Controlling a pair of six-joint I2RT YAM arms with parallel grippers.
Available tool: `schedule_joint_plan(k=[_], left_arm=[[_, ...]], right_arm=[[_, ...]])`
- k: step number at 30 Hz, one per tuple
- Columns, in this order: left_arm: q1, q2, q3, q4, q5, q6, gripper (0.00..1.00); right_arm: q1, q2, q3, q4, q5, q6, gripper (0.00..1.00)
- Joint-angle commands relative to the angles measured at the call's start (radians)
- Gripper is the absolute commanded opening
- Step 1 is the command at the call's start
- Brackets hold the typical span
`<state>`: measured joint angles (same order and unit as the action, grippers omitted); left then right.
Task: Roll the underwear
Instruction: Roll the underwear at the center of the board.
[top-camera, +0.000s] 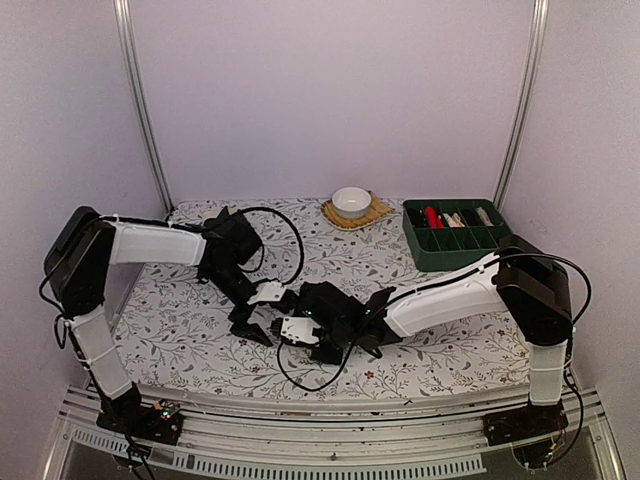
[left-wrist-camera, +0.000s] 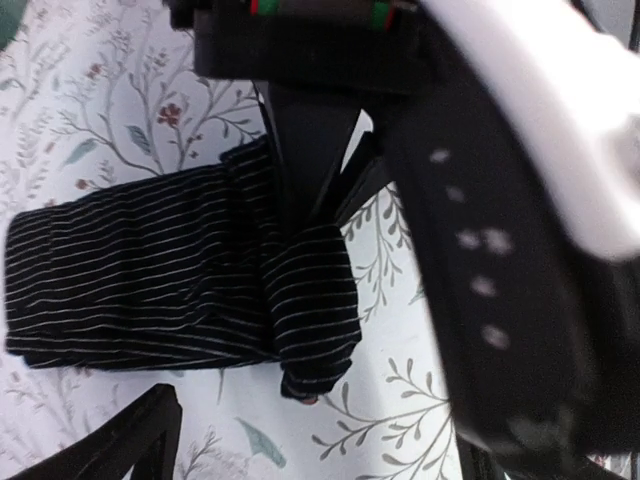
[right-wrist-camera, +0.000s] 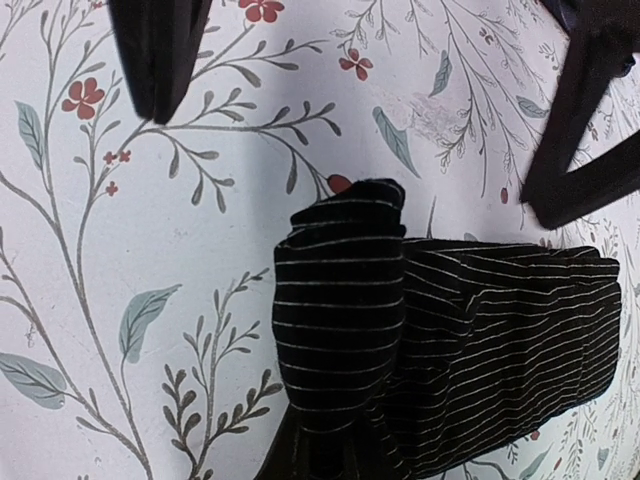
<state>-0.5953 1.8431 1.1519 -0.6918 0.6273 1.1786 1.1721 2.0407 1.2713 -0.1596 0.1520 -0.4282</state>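
Observation:
The underwear (right-wrist-camera: 460, 330) is black cloth with thin pale stripes, lying folded into a band on the flowered table cover (right-wrist-camera: 150, 300). A tiny orange-red printed berry of the table cover shows at its end. My right gripper (right-wrist-camera: 335, 455) is shut on the lifted, folded-over end of the underwear (left-wrist-camera: 150, 270). My left gripper (left-wrist-camera: 310, 460) is open, its fingers (right-wrist-camera: 155, 50) spread wide to either side of that end without touching it. In the top view both grippers meet at the table's near middle, left gripper (top-camera: 252, 326) and right gripper (top-camera: 312, 345), and the cloth merges with them.
A white bowl (top-camera: 351, 201) sits on a yellowish mat at the back middle. A green compartment tray (top-camera: 455, 248) with several small items stands at the back right. Walls close in the table on three sides.

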Motion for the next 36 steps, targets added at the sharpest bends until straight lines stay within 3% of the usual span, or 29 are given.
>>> schedule_joint_plan(k=[1, 8, 13, 17, 24, 36], left_arm=[[0.039, -0.166, -0.15, 0.237, -0.017, -0.032, 0.98], [0.047, -0.458, -0.502, 0.682, -0.014, 0.015, 0.99], [0.036, -0.539, -0.646, 0.845, 0.034, 0.075, 0.99], [-0.02, -0.577, -0.734, 0.949, -0.006, 0.133, 0.98], [-0.182, -0.496, -0.796, 1.076, -0.163, 0.177, 0.95], [-0.304, -0.329, -0.776, 1.249, -0.402, 0.125, 0.79]], right_arm=[[-0.014, 0.022, 0.001, -0.103, -0.181, 0.055, 0.05], [-0.055, 0.018, 0.045, -0.176, -0.368, 0.1, 0.06], [-0.095, 0.01, 0.066, -0.214, -0.497, 0.12, 0.09], [-0.132, 0.023, 0.077, -0.24, -0.57, 0.129, 0.1], [-0.182, 0.047, 0.091, -0.289, -0.619, 0.147, 0.1], [-0.188, 0.102, 0.152, -0.331, -0.718, 0.119, 0.11]])
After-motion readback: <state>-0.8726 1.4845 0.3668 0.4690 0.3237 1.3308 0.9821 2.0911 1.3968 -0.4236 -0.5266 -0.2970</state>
